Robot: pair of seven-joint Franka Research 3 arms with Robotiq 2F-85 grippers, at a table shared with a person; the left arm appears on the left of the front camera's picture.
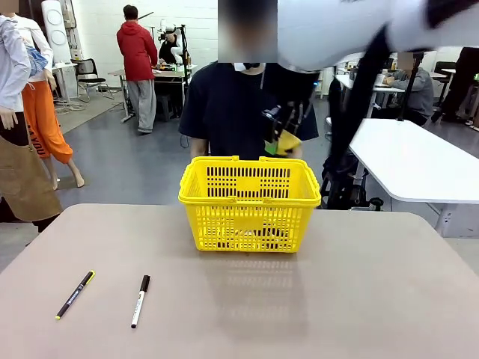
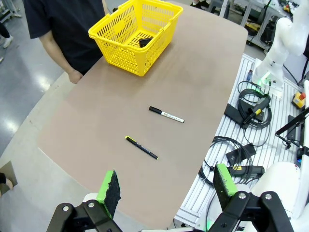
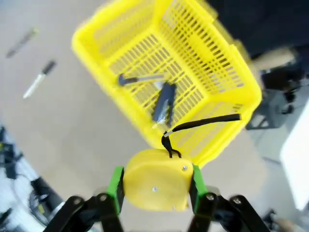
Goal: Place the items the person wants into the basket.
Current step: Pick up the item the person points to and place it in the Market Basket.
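- While the right pincer (image 3: 154, 193) hangs above the basket (image 1: 249, 196), I find it clenched on the tape measure (image 3: 155, 180), green pads pressed to either side of the yellow case and the black strap (image 3: 203, 123) dangling toward the lattice.
- From the front, the same pincer (image 1: 281, 134) sits high over the basket's far right corner, close to the person (image 1: 232, 112) standing behind it.
- Inside the basket I see the stapler (image 3: 164, 102) and the utility knife (image 3: 140, 79) lying on the floor.
- My left pincer (image 2: 166, 188) is released, jaws wide, parked high over the near side of the worktop (image 2: 145, 96), well away from the basket.
- Two pens (image 1: 108, 294) lie on the near left of the worktop; I judge they should stay there.
- Recommendation: I would bring the tape measure inward until it is plainly over the basket's middle rather than its rim, lower it inside the walls, then release, so the case does not bounce off the edge or snag its strap on a handle.
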